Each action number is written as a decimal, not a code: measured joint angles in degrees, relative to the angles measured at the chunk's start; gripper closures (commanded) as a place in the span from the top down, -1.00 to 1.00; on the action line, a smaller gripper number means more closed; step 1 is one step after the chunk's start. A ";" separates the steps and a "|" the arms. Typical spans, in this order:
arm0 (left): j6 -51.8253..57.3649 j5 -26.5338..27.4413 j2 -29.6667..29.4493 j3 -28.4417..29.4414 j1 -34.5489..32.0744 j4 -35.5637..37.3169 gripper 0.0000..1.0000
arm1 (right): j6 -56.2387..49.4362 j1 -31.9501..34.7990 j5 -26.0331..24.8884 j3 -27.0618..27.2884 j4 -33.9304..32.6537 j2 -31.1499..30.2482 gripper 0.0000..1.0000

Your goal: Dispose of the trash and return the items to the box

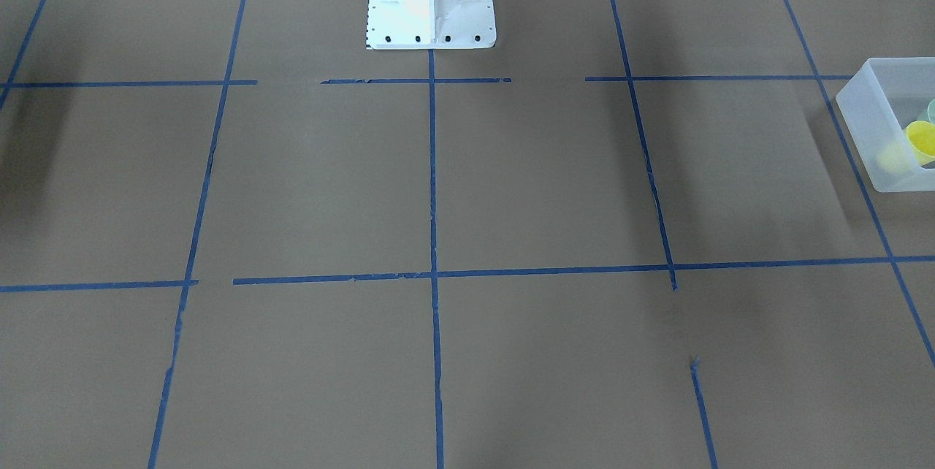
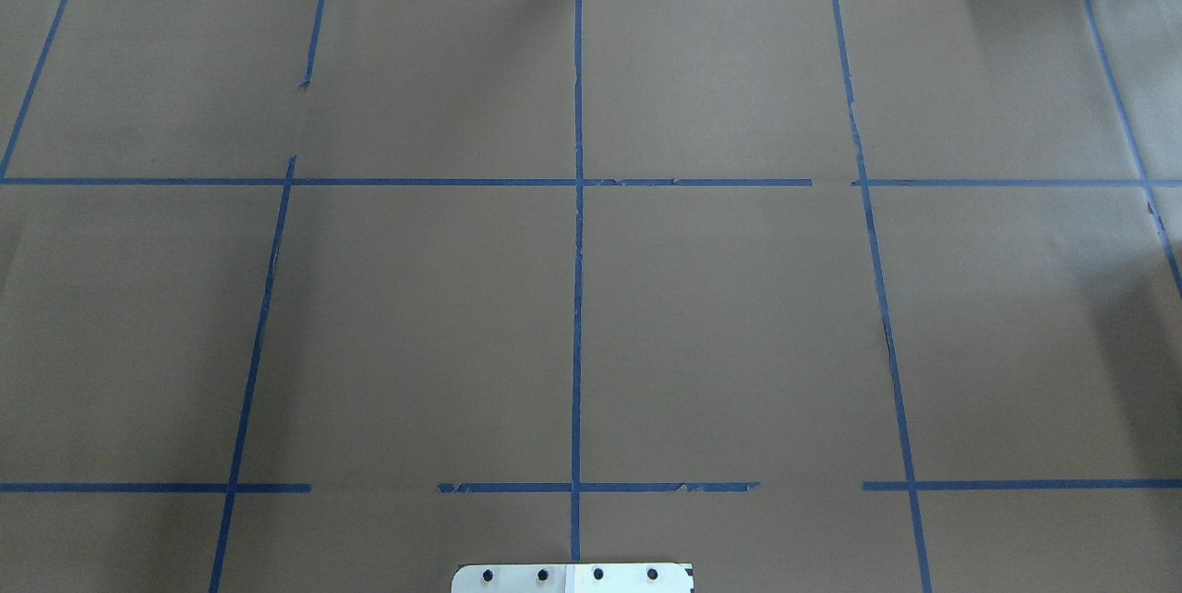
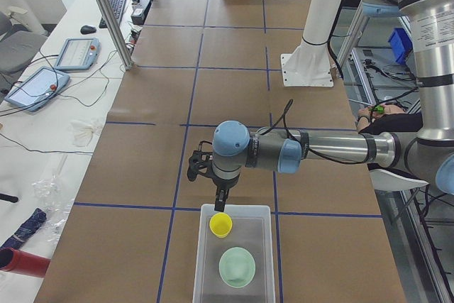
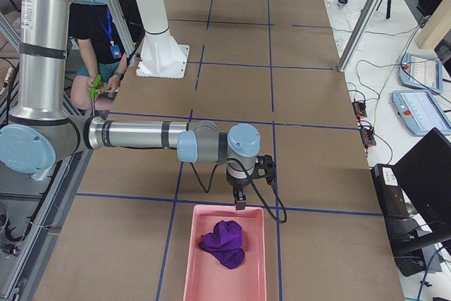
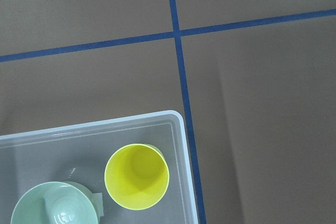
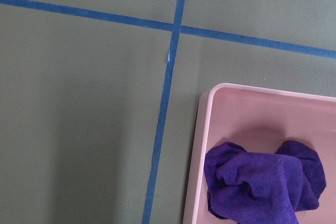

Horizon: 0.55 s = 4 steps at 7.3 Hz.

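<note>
The yellow cup [image 3: 220, 224] stands mouth up inside the box [image 3: 252, 235], next to the green bowl [image 3: 237, 266]. The left gripper [image 3: 220, 205] hangs right above the cup, so that arm is closest. The right gripper [image 4: 240, 204] hangs far away over the pink tray [image 4: 250, 273] with a purple cloth [image 4: 224, 243] in it. I cannot tell if either gripper's fingers are apart or together.

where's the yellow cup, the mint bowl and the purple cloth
yellow cup [image 5: 136, 177], left wrist view, inner bottom
mint bowl [image 5: 55, 205], left wrist view, inner surface
purple cloth [image 6: 262, 183], right wrist view, middle fold
</note>
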 measured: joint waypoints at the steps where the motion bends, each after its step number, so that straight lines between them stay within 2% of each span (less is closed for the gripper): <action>1: 0.02 -0.01 -0.07 0.00 0.00 -0.01 1.00 | 0.01 -0.02 -0.03 0.02 0.04 0.02 1.00; 4: -0.02 -0.01 -0.40 0.00 0.00 -0.04 1.00 | 0.01 -0.04 0.16 -0.01 0.29 0.03 1.00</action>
